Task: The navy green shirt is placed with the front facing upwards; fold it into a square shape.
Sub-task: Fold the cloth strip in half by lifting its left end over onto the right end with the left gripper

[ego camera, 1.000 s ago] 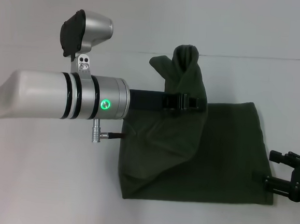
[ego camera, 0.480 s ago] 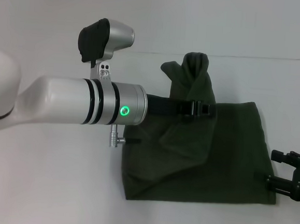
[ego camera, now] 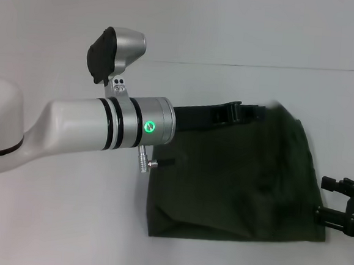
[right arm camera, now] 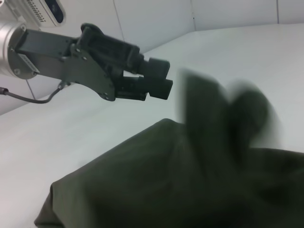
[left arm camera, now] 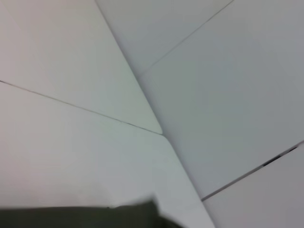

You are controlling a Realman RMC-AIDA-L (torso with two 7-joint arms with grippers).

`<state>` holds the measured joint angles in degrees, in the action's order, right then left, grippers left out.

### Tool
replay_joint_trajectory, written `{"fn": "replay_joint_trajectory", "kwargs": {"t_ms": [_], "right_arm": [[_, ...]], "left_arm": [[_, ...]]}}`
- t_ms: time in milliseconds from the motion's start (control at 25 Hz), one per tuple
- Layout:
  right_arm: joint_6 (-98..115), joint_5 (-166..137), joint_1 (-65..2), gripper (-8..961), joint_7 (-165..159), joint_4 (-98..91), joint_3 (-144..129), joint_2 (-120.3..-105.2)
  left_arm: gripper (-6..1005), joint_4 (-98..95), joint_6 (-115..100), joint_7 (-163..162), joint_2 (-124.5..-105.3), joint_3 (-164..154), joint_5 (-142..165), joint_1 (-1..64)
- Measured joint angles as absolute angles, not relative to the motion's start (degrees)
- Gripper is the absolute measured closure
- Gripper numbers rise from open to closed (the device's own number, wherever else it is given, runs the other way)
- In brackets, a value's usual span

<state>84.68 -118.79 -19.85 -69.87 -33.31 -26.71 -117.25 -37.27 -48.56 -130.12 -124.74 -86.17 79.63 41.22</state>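
The navy green shirt point(ego camera: 234, 180) lies on the white table as a rough folded square, with no lettering showing. My left gripper point(ego camera: 251, 111) hovers over the shirt's far edge, open and holding nothing. In the right wrist view the left gripper point(right arm camera: 160, 78) hangs just above the shirt point(right arm camera: 156, 185), and a blurred flap of the shirt point(right arm camera: 228, 109) is dropping beside it, apart from its fingers. A strip of the shirt point(left arm camera: 90, 216) also shows in the left wrist view. My right gripper point(ego camera: 322, 198) rests open at the shirt's right edge, low on the table.
The left forearm point(ego camera: 103, 130) spans the table from the left, above the shirt's left side. White tabletop point(ego camera: 59, 221) surrounds the shirt. A seam point(ego camera: 292, 68) runs along the far side of the table.
The flap that the left gripper held up over the shirt's far left has left its fingers and is falling onto the shirt. The left gripper moved right. The right gripper stayed still.
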Motion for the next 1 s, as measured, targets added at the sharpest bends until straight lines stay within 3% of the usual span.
{"fn": "replay_joint_trajectory", "kwargs": {"t_ms": [160, 560, 840, 1000], "right_arm": [[84.74, -118.76, -19.64, 86, -69.95, -33.71, -26.66, -117.11], [91.86, -118.54, -16.87, 87, -70.7, -39.08, -18.48, -115.85], [94.02, -118.97, -17.78, 87, -69.95, -41.3, -20.7, -118.58], [94.12, -119.0, -19.18, 88, -70.18, -41.27, -22.99, -119.36]], "left_arm": [[561, -37.03, -50.35, -129.86, -124.68, -86.02, 78.44, 41.2], [346, -37.21, -54.73, -127.43, -124.11, -81.65, 78.16, 40.1], [100, -37.37, -62.99, -109.09, -124.14, -74.98, 77.82, 36.78], [81, -37.33, -68.38, -99.52, -124.18, -71.09, 77.88, 34.75]]}}
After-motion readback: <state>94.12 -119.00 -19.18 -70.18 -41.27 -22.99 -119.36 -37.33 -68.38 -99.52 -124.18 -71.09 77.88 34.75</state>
